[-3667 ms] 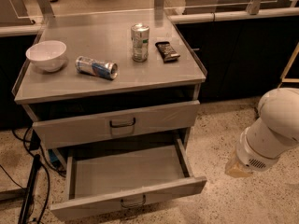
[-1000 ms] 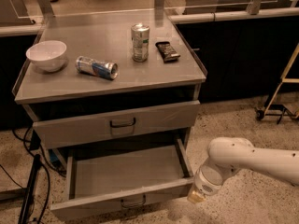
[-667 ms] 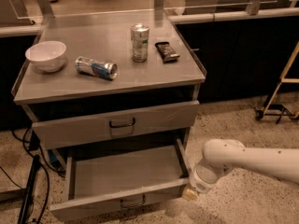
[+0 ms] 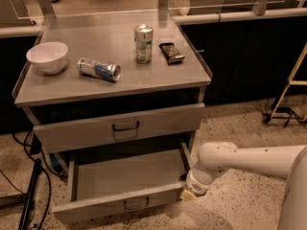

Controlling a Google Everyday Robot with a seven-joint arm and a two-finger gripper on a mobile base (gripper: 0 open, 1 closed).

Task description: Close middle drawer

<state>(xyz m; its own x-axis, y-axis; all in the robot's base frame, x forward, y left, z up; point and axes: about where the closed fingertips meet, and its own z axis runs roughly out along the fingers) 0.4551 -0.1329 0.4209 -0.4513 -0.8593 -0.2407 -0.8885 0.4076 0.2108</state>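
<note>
Grey metal middle drawer point(image 4: 129, 176) still fully pulled out below tabletop point(image 4: 158, 75). Hand point(image 4: 188, 193) has swung in from far right, now just beside drawer's right front corner. Push looks unstarted. Hand spread or pressed together: cannot tell, wrist hides it. Lowest drawer hidden.

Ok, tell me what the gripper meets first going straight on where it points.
Probably the floor by the right front corner of the open middle drawer: the gripper sits low beside it, pointing mostly down. Depth is unclear.
</note>
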